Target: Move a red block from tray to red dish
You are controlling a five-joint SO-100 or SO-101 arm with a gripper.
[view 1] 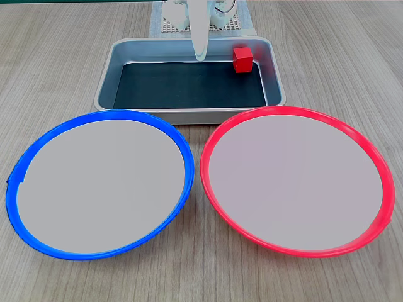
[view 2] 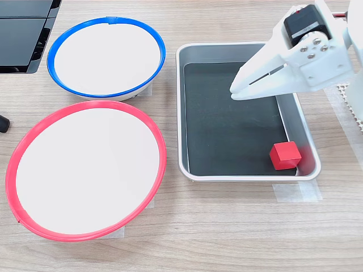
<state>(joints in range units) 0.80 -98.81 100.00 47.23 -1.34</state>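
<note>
The small red block (view 1: 242,59) (view 2: 285,155) lies in a corner of the grey metal tray (view 1: 176,82) (view 2: 227,130), at the back right in the first exterior view. My white gripper (view 1: 201,54) (view 2: 235,90) hangs over the tray's middle, off to one side of the block and apart from it. Its jaws are together and hold nothing. The red dish (view 1: 204,170) (view 2: 85,105) has a pale centre with nothing on it. It sits in front of the tray on the first exterior view's right.
A blue-rimmed dish (view 1: 7,189) (view 2: 105,20) of the same size sits beside the red one. The arm's white meshed base (view 1: 160,26) stands behind the tray. A black object (view 2: 22,34) lies at the second exterior view's top left.
</note>
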